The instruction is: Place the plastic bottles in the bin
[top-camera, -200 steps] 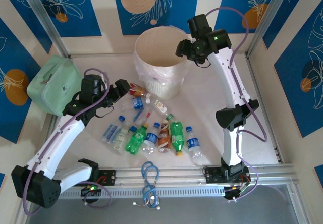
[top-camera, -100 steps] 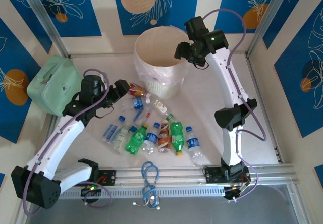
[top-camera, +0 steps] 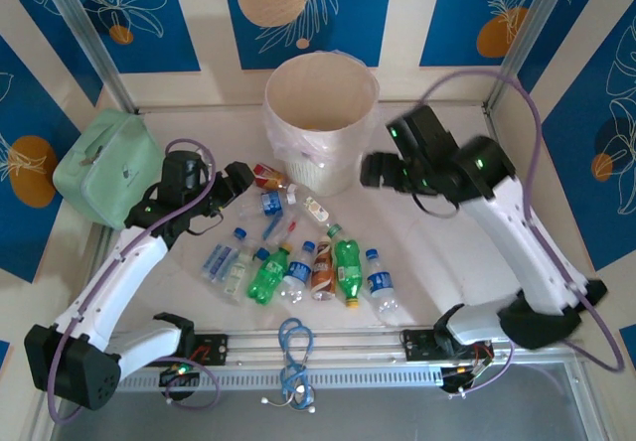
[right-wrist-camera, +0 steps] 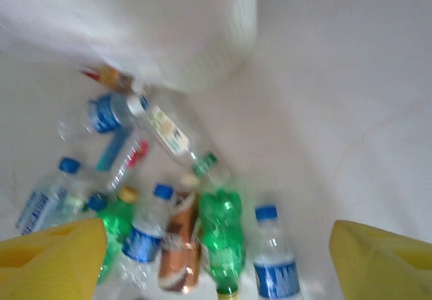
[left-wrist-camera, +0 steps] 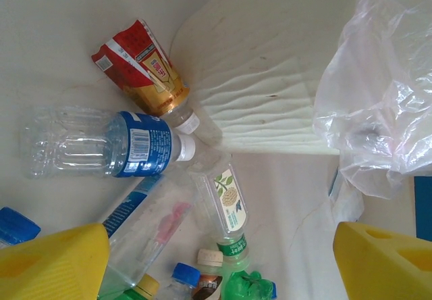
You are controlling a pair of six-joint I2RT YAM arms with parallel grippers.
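Left gripper [top-camera: 238, 181] and right gripper [top-camera: 383, 168] both stand wide, empty. The plastic bottles [top-camera: 348, 267] look light, thin-walled and slippery, so gripping across the labelled middle seems safest.

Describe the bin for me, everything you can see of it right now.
The bin is a large round cream-pink wastebasket, plastic by its look, with a vertically ribbed wall. It stands upright at the far middle of the white table, mouth open. A thin translucent liner is folded over the rim and hangs crumpled round the outside. Its contents cannot be made out. A red-labelled bottle lies at its near left base, apparently touching it.
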